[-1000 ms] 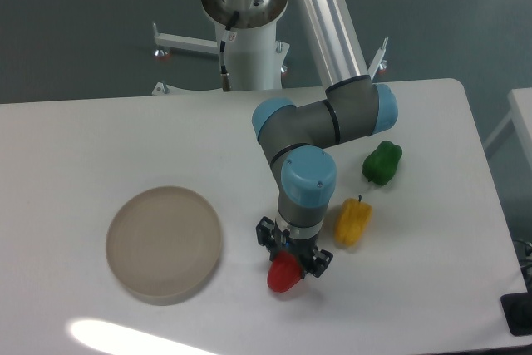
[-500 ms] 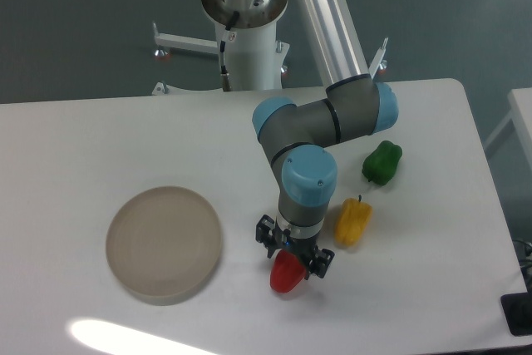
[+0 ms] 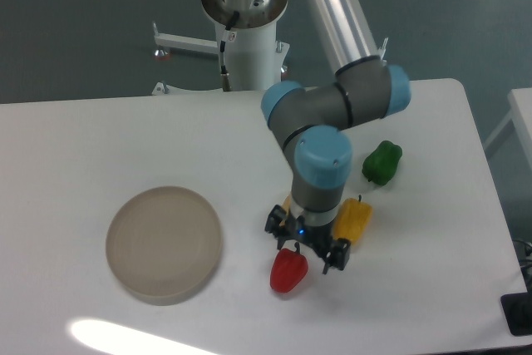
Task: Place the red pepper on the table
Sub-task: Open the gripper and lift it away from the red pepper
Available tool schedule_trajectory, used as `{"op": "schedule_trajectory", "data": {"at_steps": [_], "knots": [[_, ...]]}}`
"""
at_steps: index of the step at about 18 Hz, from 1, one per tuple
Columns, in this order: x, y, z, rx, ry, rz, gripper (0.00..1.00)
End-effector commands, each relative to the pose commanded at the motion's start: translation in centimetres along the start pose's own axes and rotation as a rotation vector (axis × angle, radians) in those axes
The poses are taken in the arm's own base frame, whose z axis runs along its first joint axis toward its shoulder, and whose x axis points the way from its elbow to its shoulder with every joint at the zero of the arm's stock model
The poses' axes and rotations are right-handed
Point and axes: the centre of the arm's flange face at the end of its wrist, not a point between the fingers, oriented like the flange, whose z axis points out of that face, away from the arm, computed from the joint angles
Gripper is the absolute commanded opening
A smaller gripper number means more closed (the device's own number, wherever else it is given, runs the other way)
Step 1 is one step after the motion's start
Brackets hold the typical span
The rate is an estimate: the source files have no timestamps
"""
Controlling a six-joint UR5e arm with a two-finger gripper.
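End effector [image 3: 306, 244] lifted; red pepper [image 3: 288, 271] on table [image 3: 83, 139] below-left.

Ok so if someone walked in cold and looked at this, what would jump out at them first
Probably the red pepper, bright against the white table near its front edge, with the gripper just above and right of it, apparently no longer clamping it. Next come the yellow pepper and the green pepper to the right behind the arm, and the round beige plate on the left.
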Motion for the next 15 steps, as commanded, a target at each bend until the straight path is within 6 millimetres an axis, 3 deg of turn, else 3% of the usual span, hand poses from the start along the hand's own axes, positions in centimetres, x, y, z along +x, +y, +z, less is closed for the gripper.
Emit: {"op": "schedule_trajectory", "data": {"at_steps": [8, 10, 15], "knots": [[-6.4, 7.1, -2.2, -0.019, -0.026, 0.134, 1.00], [-7.2, 7.6, -2.7, -0.016, -0.039, 0.131, 1.00], [-7.0, 7.8, -2.6, -0.019, -0.037, 0.129, 1.00]]}}
